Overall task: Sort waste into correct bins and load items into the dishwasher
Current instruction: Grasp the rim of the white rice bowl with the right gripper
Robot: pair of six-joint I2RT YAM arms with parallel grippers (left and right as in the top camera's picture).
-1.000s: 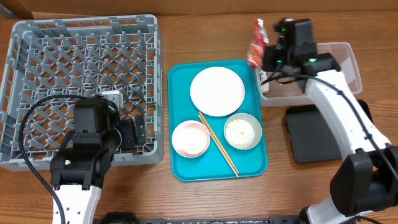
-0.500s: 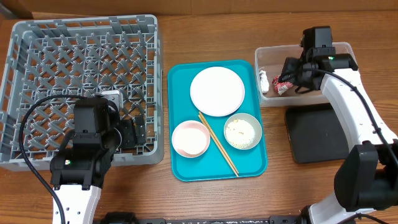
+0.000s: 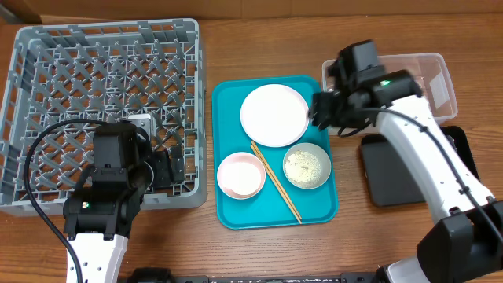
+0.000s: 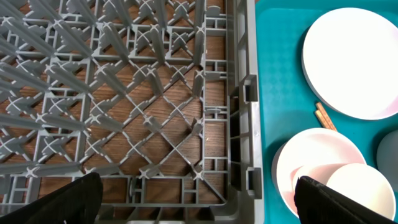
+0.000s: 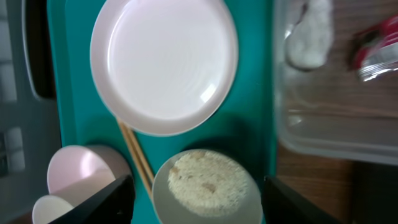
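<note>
The brown wood-grain desk (image 3: pixel 259 251) carries the grey dish rack (image 3: pixel 110 30), teal tray (image 3: pixel 314 206) and clear tub (image 3: pixel 445 79). Left tool (image 4: pixel 199 202) and right tool (image 5: pixel 199 202) both gape apart, empty.

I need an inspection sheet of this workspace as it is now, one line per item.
surface: wooden table.
job's things: grey dish rack at left; white plate, pink bowl holding a small white cup, grey-green bowl with rice and chopsticks on the teal tray; red wrapper and white tissue inside the clear tub; black tray beside it.
clutter: nothing seen.
end effectors: left end effector open above the rack's corner; right end effector open above the teal tray; both hold nothing.
cables: black cable loops from the left arm over the rack.
surroundings: brown box-like corner behind the rack.
</note>
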